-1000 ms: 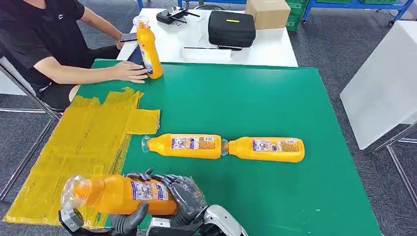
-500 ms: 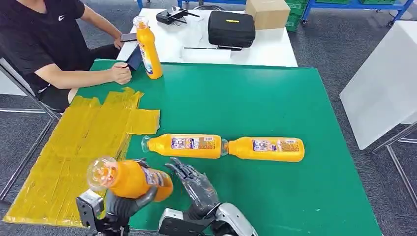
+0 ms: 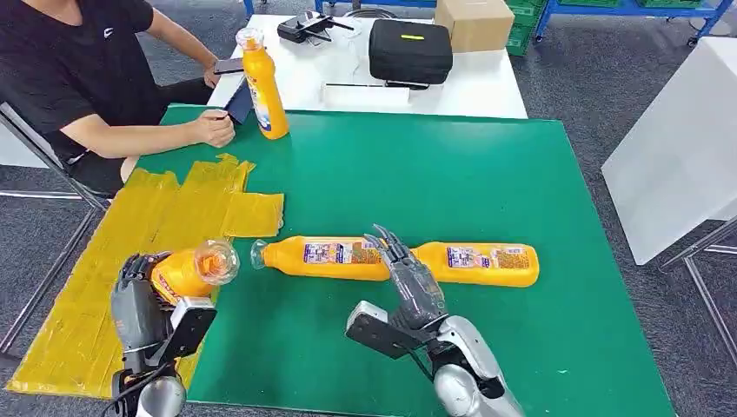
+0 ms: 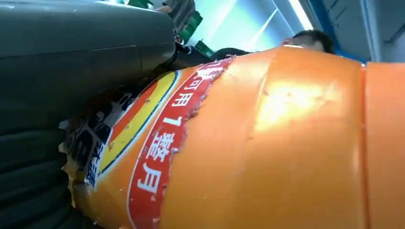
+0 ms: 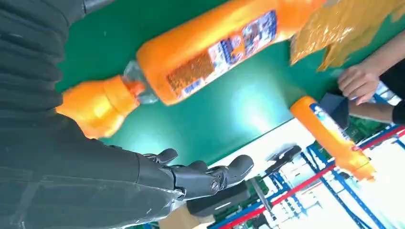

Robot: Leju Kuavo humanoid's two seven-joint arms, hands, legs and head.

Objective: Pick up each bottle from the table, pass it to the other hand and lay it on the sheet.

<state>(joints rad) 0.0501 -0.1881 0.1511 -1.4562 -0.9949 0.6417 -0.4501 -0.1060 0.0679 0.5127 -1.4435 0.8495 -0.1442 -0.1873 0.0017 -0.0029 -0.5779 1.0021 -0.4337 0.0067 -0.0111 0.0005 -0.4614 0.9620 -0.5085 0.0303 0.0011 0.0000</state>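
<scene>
I have the left hand [image 3: 139, 304] wrapped around an orange bottle [image 3: 187, 271], holding it above the near edge of the yellow sheet [image 3: 148, 234], its clear cap end pointing right, towards the lying bottles. The left wrist view shows that bottle [image 4: 267, 143] pressed hard against the dark fingers [image 4: 71, 67], so I read the grip as firm. The right hand [image 3: 410, 280] holds nothing; its fingers are spread and straight, sitting over the spot where the two lying bottles meet.

I judge the handover done and the laying-down step in hand: the next move calls for me to lower the held bottle on its side onto the sheet before letting the fingers go. The right hand then looks placed to take the nearer lying bottle [image 3: 326, 258]; the other lying bottle [image 3: 482, 263] lies end to end with it, and one more bottle stands upright [image 3: 263, 84] at the far edge of the green table [image 3: 452, 174], beside a seated person's hand [image 3: 214, 129].

Most of the held bottle's body is hidden behind my left hand in the head view, and I cannot tell whether the right fingertips touch the lying bottles or hang just above them
</scene>
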